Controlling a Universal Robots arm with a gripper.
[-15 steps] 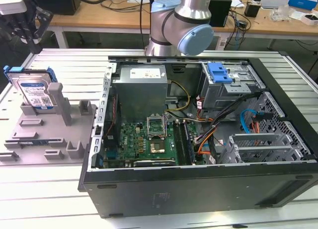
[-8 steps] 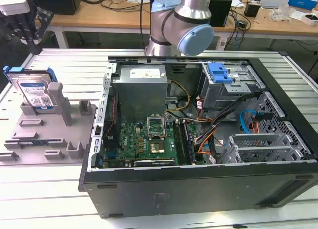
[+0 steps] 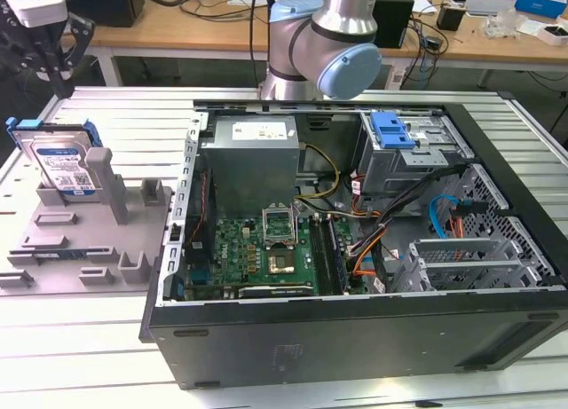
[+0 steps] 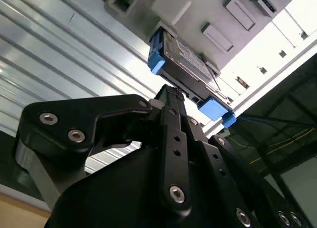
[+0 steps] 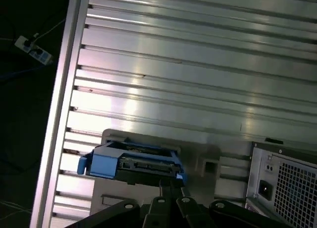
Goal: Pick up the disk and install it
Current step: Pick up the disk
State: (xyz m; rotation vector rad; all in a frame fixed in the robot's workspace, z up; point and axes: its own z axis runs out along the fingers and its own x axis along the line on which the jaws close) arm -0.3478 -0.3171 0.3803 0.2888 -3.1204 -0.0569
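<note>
Ribbed table [image 3: 115,116] bears the disk [image 3: 60,165] upright, just beneath the jaws.

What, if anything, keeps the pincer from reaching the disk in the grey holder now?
Probably nothing, so yes. The pincer hangs above the disk, which stands upright in its grey holder with its top edge bare; nothing lies between them in the exterior view.

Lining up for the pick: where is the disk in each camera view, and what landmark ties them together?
Exterior view: the disk stands on edge in the grey holder, at the exterior view's left, outside the computer case.
Second wrist view: the disk sits ahead of the gripper.
First wrist view: edge-on, blue frame showing, ahead of the gripper.
Shared landmark: the grey holder.
</note>
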